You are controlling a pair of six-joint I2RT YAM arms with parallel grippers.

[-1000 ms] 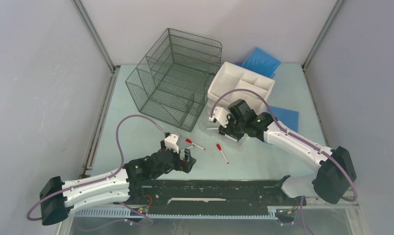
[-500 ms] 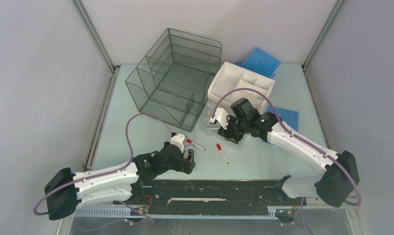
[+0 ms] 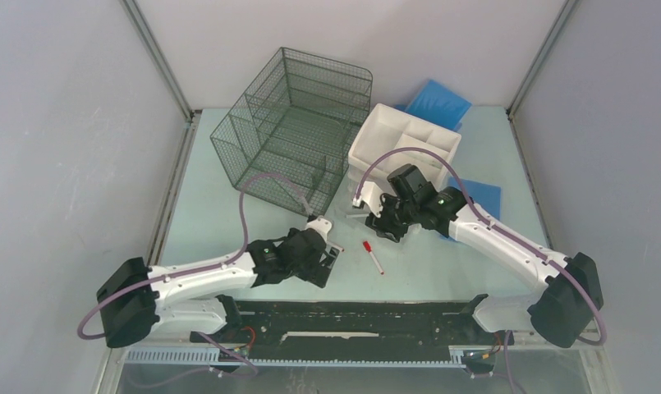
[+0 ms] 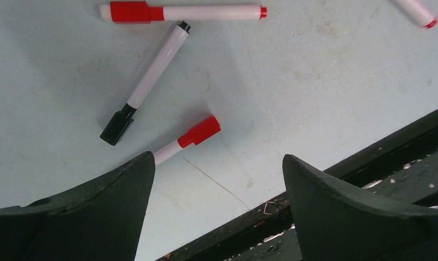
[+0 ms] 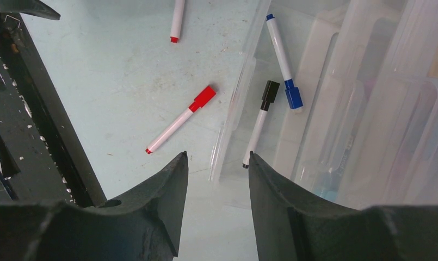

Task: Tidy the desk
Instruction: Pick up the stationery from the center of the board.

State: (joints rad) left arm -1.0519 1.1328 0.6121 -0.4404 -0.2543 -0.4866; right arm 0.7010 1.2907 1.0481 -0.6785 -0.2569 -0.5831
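Observation:
The desk (image 3: 204, 222) is a pale mint-green tabletop. My left gripper (image 3: 324, 261) is open and empty, low over the desk near the front rail. In the left wrist view the gripper (image 4: 219, 168) has a red-capped marker (image 4: 197, 132) beside its left finger, a black-capped marker (image 4: 151, 76) beyond it and another red-capped marker (image 4: 184, 12) further on. My right gripper (image 3: 378, 222) is open and empty. In the right wrist view the gripper (image 5: 217, 157) hovers at the edge of a clear plastic case (image 5: 320, 103) with a black marker (image 5: 258, 122) and a blue marker (image 5: 282, 54). A red marker (image 5: 178, 120) lies left of the case.
A dark wire-mesh organizer (image 3: 298, 131) stands at the back centre. A white drawer unit (image 3: 405, 141) stands to its right. Blue pads lie behind it (image 3: 436, 103) and to its right (image 3: 481, 197). A red marker (image 3: 373, 256) lies between the grippers. The black front rail (image 3: 360, 316) borders the near edge.
My left gripper has turned and dropped slightly, staying over the markers near the rail. My right gripper has shifted slightly and stays over the case edge.

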